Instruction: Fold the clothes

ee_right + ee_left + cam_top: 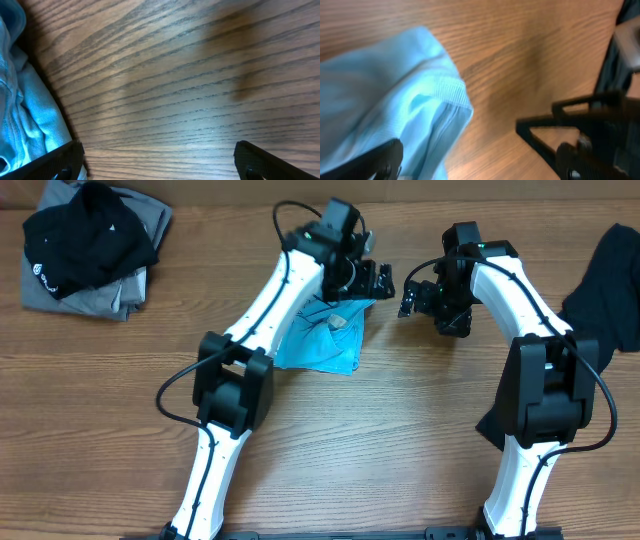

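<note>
A crumpled sky-blue T-shirt (pixel 322 340) lies mid-worktop (pixel 400 420), partly under the left arm, with the left tool (pixel 383 283) poised just above its upper right corner. The left wrist view shows that tool's jaws spread wide and gripping nothing. The shirt's ribbed hem bulges into the gap from the side of one finger (pixel 382 159), and bare wood lies before the other. The right tool (pixel 409 300) hangs just beside the left, off the shirt's right edge. It too gapes empty over bare wood, with blue cloth only at the margin of its own view. A long black garment (pixel 608 285) trails off the worktop's right side, well apart. A heap of black and grey clothes (pixel 90 250) sits at the far left corner.
</note>
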Available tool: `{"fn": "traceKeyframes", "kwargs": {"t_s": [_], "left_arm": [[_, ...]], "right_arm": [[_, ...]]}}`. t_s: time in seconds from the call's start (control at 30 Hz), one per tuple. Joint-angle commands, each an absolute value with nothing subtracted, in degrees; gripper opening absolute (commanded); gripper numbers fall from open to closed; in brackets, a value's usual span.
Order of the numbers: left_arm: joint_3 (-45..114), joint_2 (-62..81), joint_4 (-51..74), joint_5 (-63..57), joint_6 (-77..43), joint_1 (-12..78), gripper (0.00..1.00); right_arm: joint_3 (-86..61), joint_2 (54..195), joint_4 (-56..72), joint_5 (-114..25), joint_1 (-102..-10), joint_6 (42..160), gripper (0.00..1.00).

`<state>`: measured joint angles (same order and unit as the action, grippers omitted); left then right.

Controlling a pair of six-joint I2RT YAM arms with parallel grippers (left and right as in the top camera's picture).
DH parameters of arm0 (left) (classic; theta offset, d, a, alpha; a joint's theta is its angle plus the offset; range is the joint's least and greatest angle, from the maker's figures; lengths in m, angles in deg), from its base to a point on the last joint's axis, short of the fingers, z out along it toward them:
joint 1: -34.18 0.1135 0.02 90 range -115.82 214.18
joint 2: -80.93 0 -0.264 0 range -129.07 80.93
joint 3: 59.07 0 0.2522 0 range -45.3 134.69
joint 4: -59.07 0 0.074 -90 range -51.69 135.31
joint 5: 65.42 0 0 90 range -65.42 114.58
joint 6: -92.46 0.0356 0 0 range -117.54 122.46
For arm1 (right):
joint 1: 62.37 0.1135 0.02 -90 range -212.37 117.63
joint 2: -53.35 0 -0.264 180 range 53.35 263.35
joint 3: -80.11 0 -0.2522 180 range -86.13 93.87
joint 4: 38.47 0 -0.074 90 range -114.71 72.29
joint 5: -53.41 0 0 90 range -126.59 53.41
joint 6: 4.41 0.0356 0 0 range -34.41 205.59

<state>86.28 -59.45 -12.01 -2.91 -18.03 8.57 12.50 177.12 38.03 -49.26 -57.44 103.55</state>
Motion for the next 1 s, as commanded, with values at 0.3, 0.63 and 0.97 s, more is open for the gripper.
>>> {"fn": "traceKeyframes", "kwargs": {"t_s": [0.3, 0.63, 0.97], "left_arm": [[97.80, -53.33, -48.38, 4.28, -9.09, 15.28, 0.96], [86.94, -53.44, -42.22, 16.24, -18.60, 8.18, 0.99], [78.33, -53.44, -35.84, 17.75, -20.32, 8.27, 0.86]], "right_arm": [[12.46, 176.92, 37.01, -49.54, -57.22, 103.24, 1.00], [12.46, 176.92, 36.92, -49.54, -57.22, 103.24, 1.00], [12.46, 176.92, 37.31, -49.54, -57.25, 103.22, 1.00]]}}
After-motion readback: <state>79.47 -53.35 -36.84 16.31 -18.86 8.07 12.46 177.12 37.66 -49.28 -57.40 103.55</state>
